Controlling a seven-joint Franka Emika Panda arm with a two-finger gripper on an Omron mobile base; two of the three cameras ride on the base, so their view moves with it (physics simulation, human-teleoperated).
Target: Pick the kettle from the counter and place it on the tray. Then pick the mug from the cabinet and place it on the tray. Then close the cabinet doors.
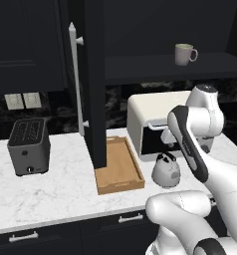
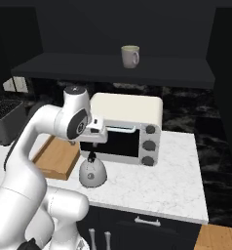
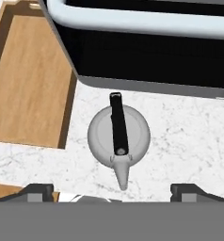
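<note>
A: Hand view first: the small squat silver-grey kettle with its black arched handle (image 3: pixel 118 134) sits on the white marble counter with faint grey veins (image 3: pixel 189 141), straight below the camera; its spout points toward the bottom of that view; the two dark finger tips of the two-finger gripper (image 3: pixel 113 192) stand wide apart at the bottom edge, one on each side of the spout, pinching nothing.

B: And the shallow light-brown wooden tray with a raised rim (image 3: pixel 31 80)?

A: Just beside the kettle, on the same counter, not touching it; nothing lies in it; in the left base view the tall black panelled cabinet door with a long silver bar handle (image 1: pixel 93 84) stands swung open and hides the tray's back left corner.

B: What is behind the kettle?

A: The boxy cream-topped toaster oven with a black glass front (image 2: pixel 125 127); the kettle stands close before its lower edge.

B: The mug?

A: The pale greenish-beige ceramic mug with a loop handle (image 2: pixel 130 56) stands upright on the dark inner shelf of the black upper wall cabinet (image 2: pixel 113 68), well above the toaster oven; far off to the left on the counter sits a dark grey boxy slot toaster (image 1: pixel 29 146).
</note>
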